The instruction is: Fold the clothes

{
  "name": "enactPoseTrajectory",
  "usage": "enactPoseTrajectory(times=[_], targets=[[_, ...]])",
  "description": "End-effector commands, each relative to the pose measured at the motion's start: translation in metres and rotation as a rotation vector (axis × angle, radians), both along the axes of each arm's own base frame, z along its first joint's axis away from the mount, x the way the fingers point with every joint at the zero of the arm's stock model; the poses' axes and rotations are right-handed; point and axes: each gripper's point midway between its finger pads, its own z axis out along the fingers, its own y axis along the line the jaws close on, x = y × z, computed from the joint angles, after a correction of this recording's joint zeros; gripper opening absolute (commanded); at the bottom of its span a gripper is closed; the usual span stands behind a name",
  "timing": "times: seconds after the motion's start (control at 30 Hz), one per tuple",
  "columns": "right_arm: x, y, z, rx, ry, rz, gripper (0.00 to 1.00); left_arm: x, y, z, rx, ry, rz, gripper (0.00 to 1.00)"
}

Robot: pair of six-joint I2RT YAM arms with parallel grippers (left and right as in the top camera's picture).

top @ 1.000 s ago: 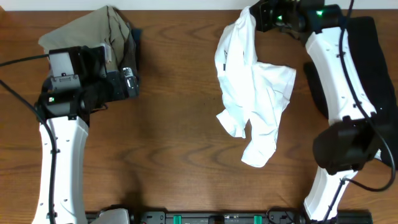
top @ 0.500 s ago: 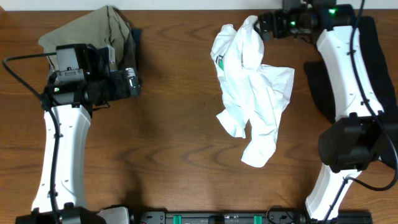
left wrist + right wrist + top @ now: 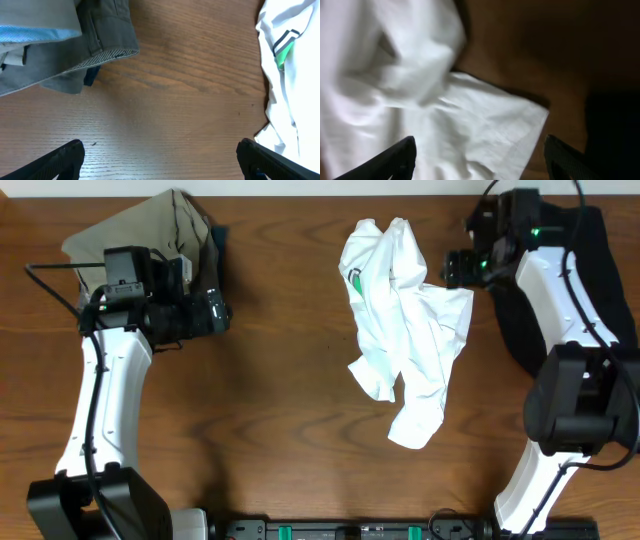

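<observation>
The clothes' main piece, a white T-shirt (image 3: 405, 330) with a small green print (image 3: 355, 278), lies crumpled right of the table's middle. My right gripper (image 3: 455, 268) hovers open at its upper right edge; in the right wrist view its open gripper (image 3: 477, 160) has white T-shirt fabric (image 3: 420, 100) below it, nothing held. My left gripper (image 3: 215, 310) is open over bare wood, left of the shirt. In the left wrist view the gripper (image 3: 160, 160) is wide apart, with the T-shirt (image 3: 295, 85) at the right edge.
A folded olive-grey garment (image 3: 150, 225) lies at the back left, just behind the left gripper, and shows in the left wrist view as olive-grey cloth (image 3: 65, 50). A black garment (image 3: 600, 280) lies along the right side, under the right arm.
The right gripper opened and let go of the shirt's top, which dropped onto the table. That arm then moved right and toward the front. The left arm shifted slightly.
</observation>
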Motion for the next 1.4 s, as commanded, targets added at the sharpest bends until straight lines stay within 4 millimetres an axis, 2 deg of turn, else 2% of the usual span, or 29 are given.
enactPoseTrajectory(times=[0.0, 0.1, 0.2, 0.4, 0.5, 0.67, 0.73, 0.83, 0.93, 1.03, 1.13, 1.3, 1.37], targets=[[-0.006, -0.014, -0.016, -0.068, 0.019, -0.075, 0.79, 0.005, 0.004, 0.002, 0.012, -0.014, 0.003, 0.98], [-0.006, -0.023, -0.031, -0.116, 0.004, -0.097, 0.79, 0.005, 0.004, 0.001, 0.012, -0.012, 0.003, 0.98], [-0.008, -0.023, -0.045, -0.115, -0.012, -0.098, 0.79, 0.005, 0.004, 0.001, 0.011, -0.010, 0.003, 0.98], [-0.011, -0.023, -0.067, -0.110, -0.041, -0.109, 0.69, 0.005, 0.004, 0.000, 0.011, -0.009, 0.003, 0.98], [-0.014, -0.031, -0.075, -0.141, -0.045, -0.138, 0.68, 0.005, 0.004, 0.000, 0.011, -0.008, 0.003, 0.98], [-0.010, -0.032, -0.075, -0.145, -0.072, -0.148, 0.61, 0.005, 0.004, 0.000, 0.011, -0.009, 0.003, 0.98], [-0.007, -0.031, -0.076, -0.141, -0.081, -0.145, 0.51, 0.005, 0.004, 0.000, 0.011, -0.008, 0.003, 0.98], [-0.004, -0.027, -0.078, -0.125, -0.091, -0.136, 0.32, 0.005, 0.004, 0.000, 0.011, -0.008, 0.003, 0.98], [-0.002, -0.022, -0.084, -0.096, -0.091, -0.123, 0.25, 0.005, 0.004, 0.000, 0.011, -0.008, 0.003, 0.98], [-0.003, -0.021, -0.092, -0.083, -0.074, -0.142, 0.23, 0.005, 0.004, 0.000, 0.011, -0.008, 0.003, 0.98], [-0.006, -0.021, -0.102, -0.083, -0.051, -0.143, 0.25, 0.004, 0.004, 0.000, 0.011, -0.005, 0.003, 0.98], [-0.008, -0.019, -0.104, -0.064, -0.035, -0.166, 0.26, 0.004, 0.004, 0.000, 0.011, -0.004, 0.003, 0.98], [-0.008, -0.017, -0.104, -0.044, -0.035, -0.170, 0.19, 0.004, 0.004, 0.000, 0.011, -0.004, 0.003, 0.98]])
